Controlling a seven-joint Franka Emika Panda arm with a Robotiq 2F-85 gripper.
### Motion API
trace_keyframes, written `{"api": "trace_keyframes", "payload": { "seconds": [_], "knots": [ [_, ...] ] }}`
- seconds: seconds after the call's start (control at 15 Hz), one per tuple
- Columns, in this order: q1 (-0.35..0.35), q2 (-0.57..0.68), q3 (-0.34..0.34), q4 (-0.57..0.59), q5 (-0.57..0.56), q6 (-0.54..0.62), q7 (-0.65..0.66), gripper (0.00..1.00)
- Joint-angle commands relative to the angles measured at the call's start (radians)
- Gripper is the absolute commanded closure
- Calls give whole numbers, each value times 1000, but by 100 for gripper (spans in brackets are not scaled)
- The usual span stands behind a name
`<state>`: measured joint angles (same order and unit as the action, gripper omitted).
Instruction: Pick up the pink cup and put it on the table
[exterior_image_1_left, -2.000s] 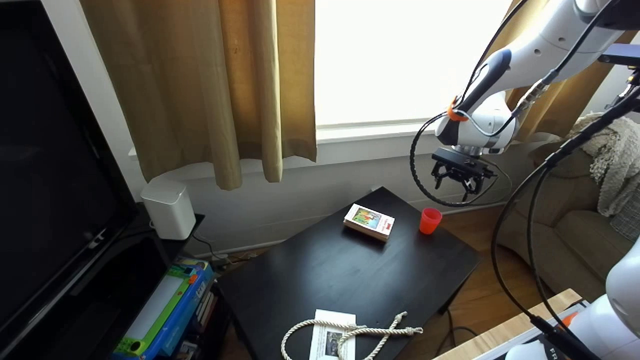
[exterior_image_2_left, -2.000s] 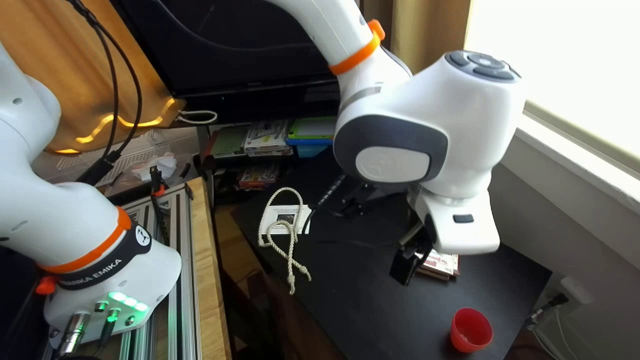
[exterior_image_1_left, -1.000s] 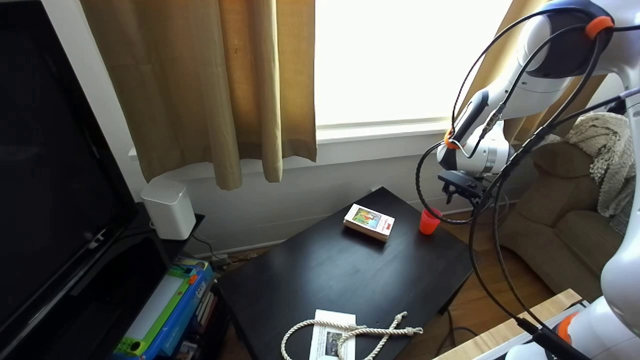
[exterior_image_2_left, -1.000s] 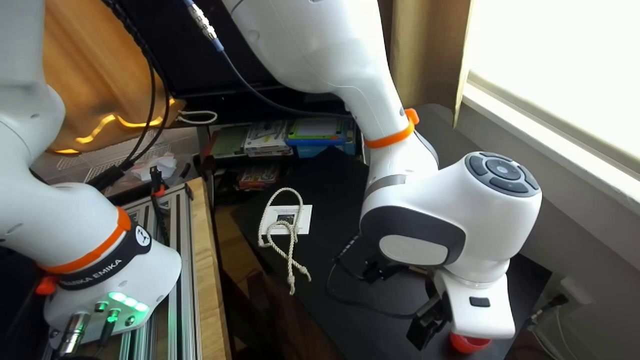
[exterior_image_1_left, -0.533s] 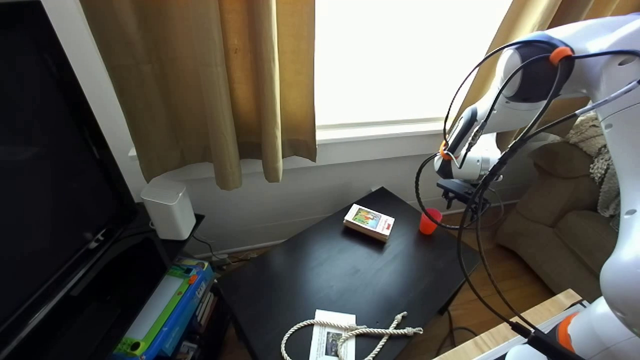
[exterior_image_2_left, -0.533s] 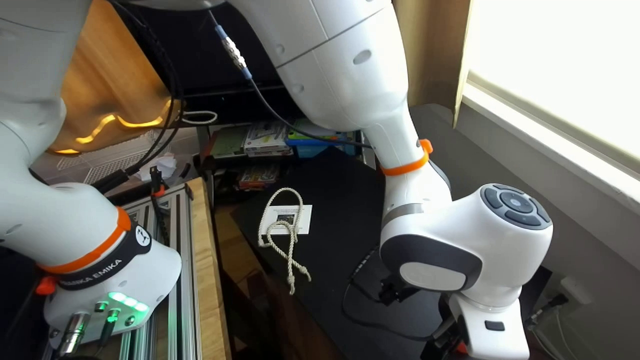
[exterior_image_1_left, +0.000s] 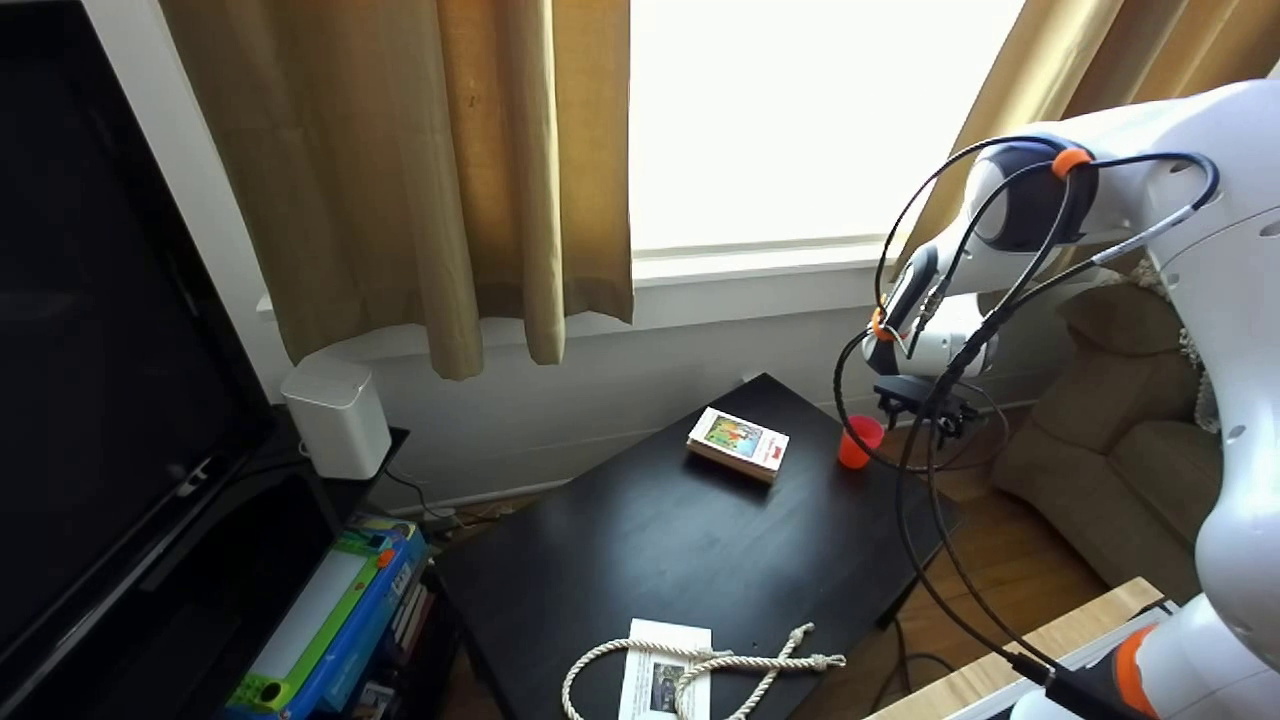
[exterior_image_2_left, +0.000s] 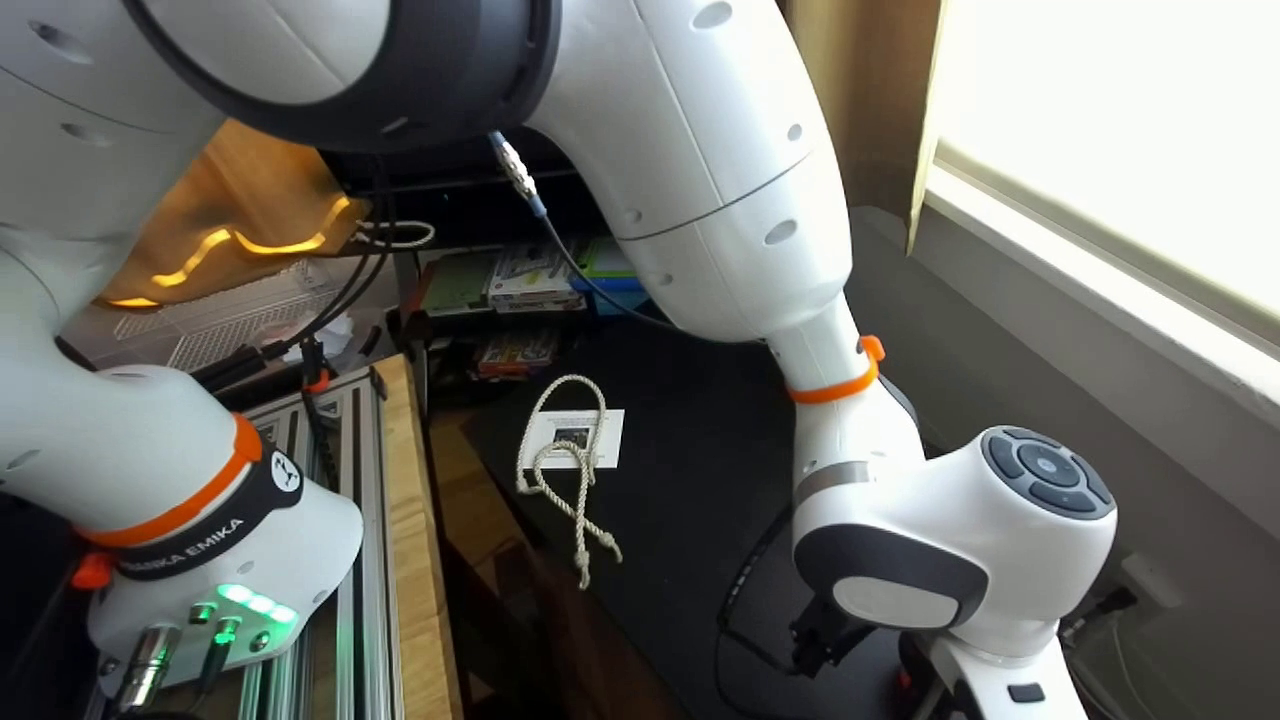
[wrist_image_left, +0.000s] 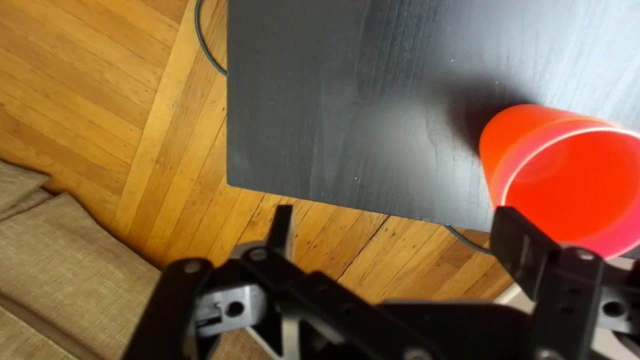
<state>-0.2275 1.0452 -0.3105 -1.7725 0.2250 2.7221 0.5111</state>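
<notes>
The pink cup (exterior_image_1_left: 866, 430), small and bright red, stands upright near the far right end of the black table (exterior_image_1_left: 640, 540) in an exterior view. The arm's hanging cable crosses in front of it there. It shows large in the wrist view (wrist_image_left: 575, 185), at the right edge, over the table top (wrist_image_left: 350, 125). In an exterior view it is almost wholly hidden behind the arm's wrist. My gripper (wrist_image_left: 392, 210) is open and empty, its fingers wide apart. Its right finger overlaps the cup's lower left rim in the wrist view; touching cannot be told. The gripper also shows beside the cup (exterior_image_1_left: 930, 415).
A small book-like box (exterior_image_1_left: 738, 443) lies left of the cup on the table. A white rope (exterior_image_1_left: 785, 662) and a printed card (exterior_image_1_left: 640, 690) lie at the near end. A sofa (exterior_image_1_left: 1100, 460) stands right of the table, and a wall with window behind.
The arm has reached out and come down, bringing the open gripper lower and closer to the cup. The cup has become hidden in an exterior view. The cup has not moved.
</notes>
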Motion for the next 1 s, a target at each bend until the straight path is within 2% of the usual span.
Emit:
{"api": "trace_keyframes", "payload": {
  "seconds": [0.0, 0.4, 0.8, 0.87, 0.93],
  "knots": [
    [-44, 53, 23, 75, 9, -20, -68, 0],
    [-98, 81, 88, 133, 27, -52, -131, 0],
    [-138, 119, 142, 209, 63, -72, -141, 0],
    [-142, 127, 148, 221, 68, -75, -144, 2],
    [-144, 132, 153, 231, 72, -76, -145, 13]
  ]
}}
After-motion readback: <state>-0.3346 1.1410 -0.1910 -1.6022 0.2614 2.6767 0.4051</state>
